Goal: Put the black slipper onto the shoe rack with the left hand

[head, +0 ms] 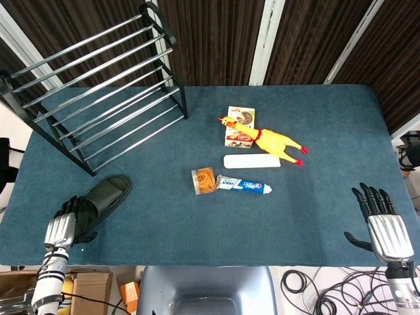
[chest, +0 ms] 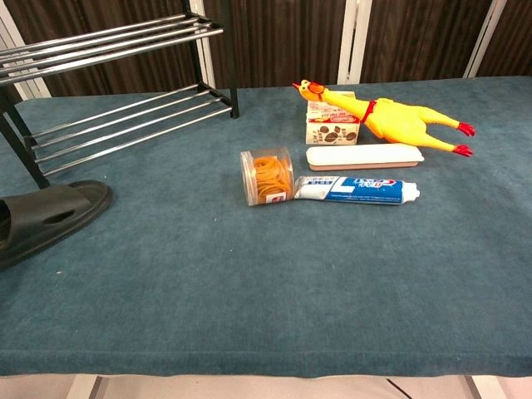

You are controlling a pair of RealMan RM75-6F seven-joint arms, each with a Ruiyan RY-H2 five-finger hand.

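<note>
The black slipper (head: 107,195) lies flat on the blue table near its front left corner, toe pointing toward the shoe rack (head: 98,85). My left hand (head: 64,223) sits at the slipper's heel end with its fingers (head: 70,207) stretched out along the heel edge and the thumb apart below; no closed grip shows. In the chest view the slipper (chest: 51,218) is at the far left with the rack (chest: 116,79) behind it, and neither hand shows there. My right hand (head: 380,220) hovers above the table at the front right, fingers spread, holding nothing.
Mid-table lie a rubber chicken (head: 269,139), a snack box (head: 239,126), a white case (head: 251,161), a toothpaste tube (head: 244,186) and a small jar of rubber bands (head: 203,181). A cardboard box (head: 85,289) sits below the table's front left edge.
</note>
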